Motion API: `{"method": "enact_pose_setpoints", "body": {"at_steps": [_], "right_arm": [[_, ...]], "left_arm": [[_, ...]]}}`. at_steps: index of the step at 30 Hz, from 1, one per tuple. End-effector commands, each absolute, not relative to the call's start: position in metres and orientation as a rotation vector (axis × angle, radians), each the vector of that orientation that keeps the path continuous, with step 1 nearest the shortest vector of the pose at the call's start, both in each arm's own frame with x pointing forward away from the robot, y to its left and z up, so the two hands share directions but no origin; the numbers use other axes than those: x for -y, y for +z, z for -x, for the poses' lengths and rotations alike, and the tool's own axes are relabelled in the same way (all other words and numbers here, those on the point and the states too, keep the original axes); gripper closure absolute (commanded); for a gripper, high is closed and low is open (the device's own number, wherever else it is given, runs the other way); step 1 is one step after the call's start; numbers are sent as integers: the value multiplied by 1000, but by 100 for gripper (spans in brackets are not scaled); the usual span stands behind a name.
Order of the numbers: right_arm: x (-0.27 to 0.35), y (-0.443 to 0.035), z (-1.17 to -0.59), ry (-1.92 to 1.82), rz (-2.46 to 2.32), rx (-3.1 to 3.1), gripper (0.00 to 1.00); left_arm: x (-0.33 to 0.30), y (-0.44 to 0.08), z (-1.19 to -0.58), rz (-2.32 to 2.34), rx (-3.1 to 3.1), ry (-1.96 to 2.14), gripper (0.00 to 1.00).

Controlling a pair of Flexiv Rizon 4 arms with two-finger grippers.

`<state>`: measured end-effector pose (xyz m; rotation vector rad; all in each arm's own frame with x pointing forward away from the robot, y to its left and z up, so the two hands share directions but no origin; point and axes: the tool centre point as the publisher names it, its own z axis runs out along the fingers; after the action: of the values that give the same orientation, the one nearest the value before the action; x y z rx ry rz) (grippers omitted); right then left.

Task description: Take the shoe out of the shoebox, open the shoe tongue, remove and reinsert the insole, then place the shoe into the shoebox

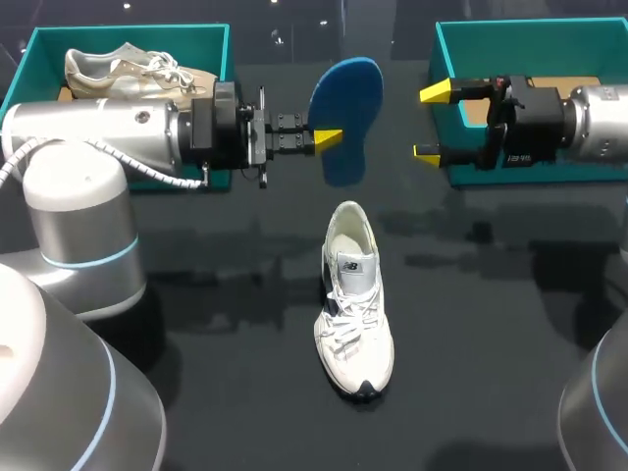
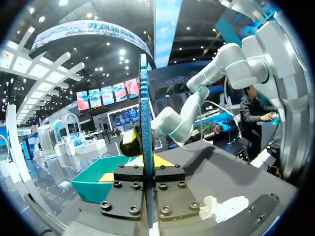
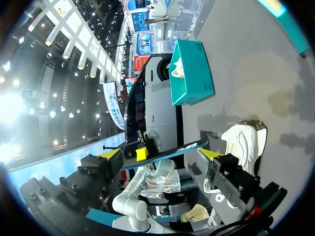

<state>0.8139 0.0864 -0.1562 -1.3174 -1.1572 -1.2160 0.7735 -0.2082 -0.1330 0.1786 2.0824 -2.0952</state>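
Left gripper (image 1: pixel 329 138) clenched on the flat blue foam insole (image 1: pixel 351 93), held upright over the worktop's far middle. White lace-up trainer (image 1: pixel 353 299) lies centrally. Right gripper (image 1: pixel 432 123) spread, empty, probably awaiting transfer.

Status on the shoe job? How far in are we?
Done: shoe is out on the table, insole pulled. In hand: left gripper is shut on the insole, held up beyond the shoe; right gripper open beside it. Left: reinsert insole, then put the shoe into the shoebox.
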Motion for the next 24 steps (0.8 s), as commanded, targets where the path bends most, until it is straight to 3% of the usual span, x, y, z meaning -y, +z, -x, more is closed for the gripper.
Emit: {"method": "enact_pose_setpoints", "body": {"at_steps": [1,24], "right_arm": [[-87,-156,-813,-1215,1321,1158,0],[-87,-156,-813,-1215,1321,1158,0]], "left_arm": [[200,-120,-770,86,-2179,-2228,100],[209,-125,-786,1190,-2352,-2555,100]]}}
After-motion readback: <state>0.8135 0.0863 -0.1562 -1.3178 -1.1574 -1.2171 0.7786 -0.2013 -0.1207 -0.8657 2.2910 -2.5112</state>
